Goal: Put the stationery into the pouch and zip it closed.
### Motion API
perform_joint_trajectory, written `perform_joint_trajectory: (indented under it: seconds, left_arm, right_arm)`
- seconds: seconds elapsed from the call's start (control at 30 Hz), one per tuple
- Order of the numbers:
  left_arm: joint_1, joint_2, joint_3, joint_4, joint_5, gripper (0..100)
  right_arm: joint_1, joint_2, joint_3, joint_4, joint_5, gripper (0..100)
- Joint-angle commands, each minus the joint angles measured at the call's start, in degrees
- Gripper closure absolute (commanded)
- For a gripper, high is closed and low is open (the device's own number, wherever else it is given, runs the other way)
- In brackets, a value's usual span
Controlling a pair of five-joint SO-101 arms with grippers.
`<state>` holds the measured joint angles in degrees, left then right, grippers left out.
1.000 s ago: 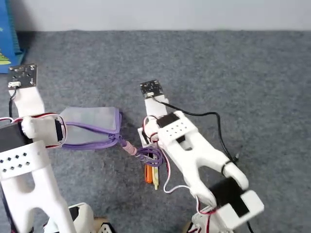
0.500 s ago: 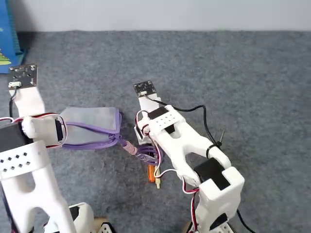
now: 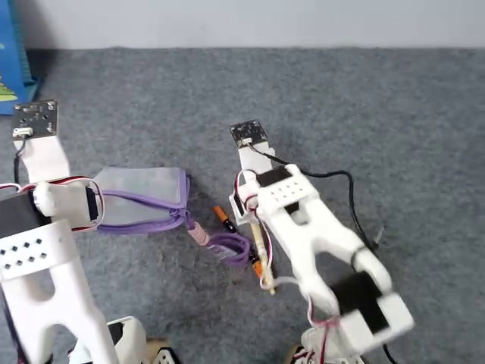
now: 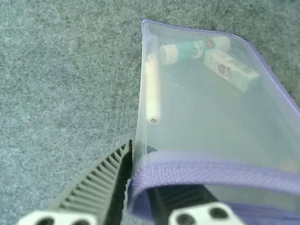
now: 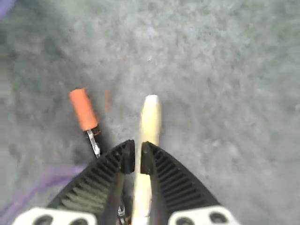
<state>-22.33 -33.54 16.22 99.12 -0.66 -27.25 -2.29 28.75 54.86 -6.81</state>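
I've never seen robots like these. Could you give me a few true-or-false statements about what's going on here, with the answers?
1. The right gripper is shut above a cream pen. True.
2. The orange pen is inside the pouch. False: it lies outside it, on the grey table.
3. The left gripper is clamped on the pouch's purple edge. True.
4. The pouch is empty. False: a white tube and a small box show through its mesh.

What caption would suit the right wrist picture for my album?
Right gripper shut above a cream pen on grey carpet, an orange pen lying beside.
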Motion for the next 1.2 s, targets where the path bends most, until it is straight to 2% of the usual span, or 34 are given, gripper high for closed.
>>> perform_joint_trajectory:
  seconds: [0.0,0.23,0.43,0.7,0.97,1.03,1.1,1.17]
  left_arm:
    - [-0.18,-0.97,-1.36,0.79,0.18,99]
    - [-0.09,-0.97,-1.45,0.79,0.18,99]
    - [-0.09,-0.97,-1.36,0.88,-0.09,99]
    - [-0.18,-0.97,-1.36,0.88,-0.79,99]
    - [-0.18,-0.97,-1.27,0.88,-0.79,99]
    - [-0.09,-0.97,-1.27,0.88,-0.79,99]
    - [-0.09,-0.97,-1.27,0.88,-0.79,99]
    - [-0.09,-0.97,-1.27,0.88,-0.79,99]
  right_arm:
    - [0.92,-13.41,2.81,0.22,3.87,99.0]
    - [0.92,-27.03,5.45,0.22,4.40,99.1]
    - [0.92,-28.35,9.76,0.13,7.03,99.1]
    - [2.86,-31.78,15.03,0.31,6.77,99.1]
    - [2.42,-49.27,21.19,0.31,7.56,99.1]
    - [2.42,-51.12,24.79,-0.31,9.85,98.7]
    - [2.42,-50.42,27.78,-0.40,11.25,97.1]
    - [2.59,-48.31,29.19,-1.27,10.81,91.3]
